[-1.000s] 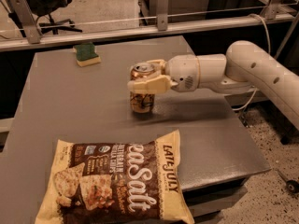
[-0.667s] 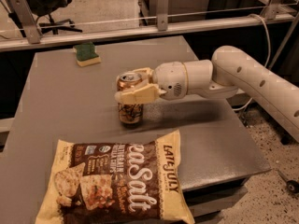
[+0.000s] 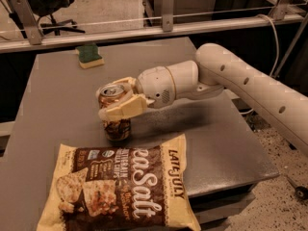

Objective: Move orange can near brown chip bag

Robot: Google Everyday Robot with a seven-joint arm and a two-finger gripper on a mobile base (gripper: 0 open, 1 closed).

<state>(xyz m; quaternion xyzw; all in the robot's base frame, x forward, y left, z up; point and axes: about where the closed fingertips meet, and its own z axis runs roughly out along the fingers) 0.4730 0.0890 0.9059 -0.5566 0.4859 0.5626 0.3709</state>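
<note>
Camera view: the gripper [image 3: 115,98], cream fingers opening around the can [image 3: 117,128], leaves it upright just beside the top edge of the bag [image 3: 120,186] on a grey table [image 3: 53,105]. The can is orange-gold with a silver pull-tab top; its lettering is unreadable. The dark-brown, cream-edged bag reads "Sea Salt" and "LATE JULY", with pictured chips.

The orange can [image 3: 115,119] stands upright near the middle of the grey worktop [image 3: 226,143], its top between the opening cream fingers [image 3: 126,109] of the gripper [image 3: 114,99]. The brown chip bag [image 3: 120,189] is laid flat at the near edge, its far edge just beside the can. A green sponge [image 3: 90,55] is seen by the far edge, toward the left corner. The white arm [image 3: 250,85] is extended in over the right edge.
</note>
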